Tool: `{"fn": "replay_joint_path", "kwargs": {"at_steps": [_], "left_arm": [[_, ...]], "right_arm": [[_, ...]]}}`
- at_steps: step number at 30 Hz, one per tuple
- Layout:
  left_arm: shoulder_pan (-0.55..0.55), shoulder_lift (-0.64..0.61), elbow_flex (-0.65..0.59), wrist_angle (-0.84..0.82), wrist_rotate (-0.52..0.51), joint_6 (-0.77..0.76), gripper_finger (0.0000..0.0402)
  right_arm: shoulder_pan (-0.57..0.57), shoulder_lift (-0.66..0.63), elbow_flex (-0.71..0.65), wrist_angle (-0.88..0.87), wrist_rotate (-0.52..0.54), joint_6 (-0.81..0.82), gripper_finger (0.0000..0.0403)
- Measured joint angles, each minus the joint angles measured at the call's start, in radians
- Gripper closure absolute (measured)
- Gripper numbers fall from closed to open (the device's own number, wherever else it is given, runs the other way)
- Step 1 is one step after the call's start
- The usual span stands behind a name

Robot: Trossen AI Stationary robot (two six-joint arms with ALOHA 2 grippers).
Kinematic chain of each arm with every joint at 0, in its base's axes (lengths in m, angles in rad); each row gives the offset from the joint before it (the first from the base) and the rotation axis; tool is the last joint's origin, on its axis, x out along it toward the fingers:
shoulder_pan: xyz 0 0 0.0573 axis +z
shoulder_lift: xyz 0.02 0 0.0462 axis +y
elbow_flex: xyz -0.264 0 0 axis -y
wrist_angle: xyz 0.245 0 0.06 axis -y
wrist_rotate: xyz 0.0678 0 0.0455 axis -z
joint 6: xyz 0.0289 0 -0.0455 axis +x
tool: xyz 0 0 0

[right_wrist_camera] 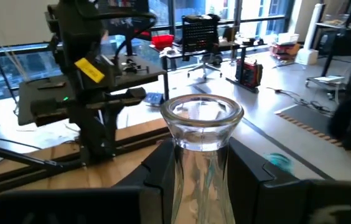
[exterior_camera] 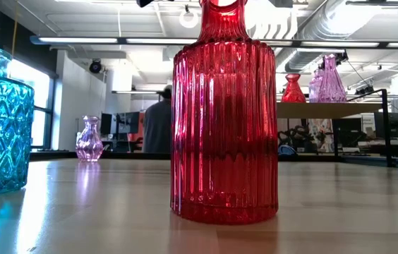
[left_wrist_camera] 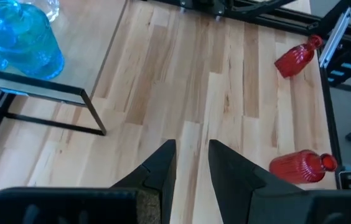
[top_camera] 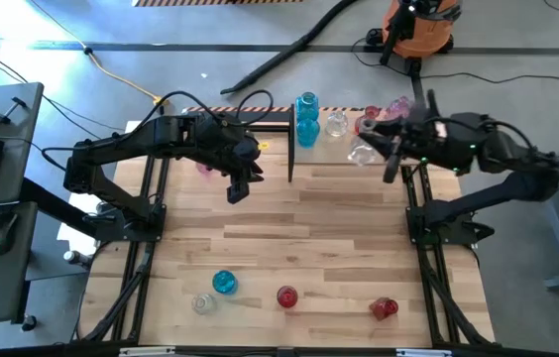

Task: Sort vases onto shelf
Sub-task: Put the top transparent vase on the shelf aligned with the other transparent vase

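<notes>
My right gripper [top_camera: 387,151] hovers at the far right by the shelf [exterior_camera: 319,110], shut on a clear vase [top_camera: 362,154]. On the shelf stand blue [top_camera: 306,119], clear [top_camera: 335,124], red [top_camera: 367,121] and pink [top_camera: 398,104] vases. A small pink vase [top_camera: 203,169] stands on the table under my left arm. My left gripper [top_camera: 238,185] hangs open over the table's middle and holds nothing. Near the front edge are a blue vase [top_camera: 223,283], a clear one [top_camera: 202,302] and two red ones [top_camera: 286,296] [top_camera: 384,308]. My right gripper pinches the clear vase's neck [right_wrist_camera: 203,155] just below its flared rim [right_wrist_camera: 203,115], one finger [right_wrist_camera: 157,171] on each side. The fingers come in about level from the table's right side. The vase stands upright in the hold; its base shows clear of the gripper.
A thin black metal frame [left_wrist_camera: 45,93] [top_camera: 289,149] stands to the left of the shelf's blue vase [left_wrist_camera: 20,37]. The arms' black supports [top_camera: 141,228] [top_camera: 438,228] flank the table. The wooden middle [top_camera: 309,228] between shelf and front vases has free room. A person [exterior_camera: 158,123] is in the room behind.
</notes>
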Motion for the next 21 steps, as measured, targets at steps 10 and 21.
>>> {"fn": "replay_joint_path", "kwargs": {"at_steps": [10,21], "left_arm": [[0.0,0.0,0.0,0.0,0.0,-0.028,0.0316],[0.028,0.0,0.0,0.002,-0.003,-0.08,0.0316]], "right_arm": [[0.0,-0.136,0.0,-0.126,0.056,-0.037,0.032],[0.0,-0.313,-0.15,-0.133,0.057,-0.053,0.032]]}}
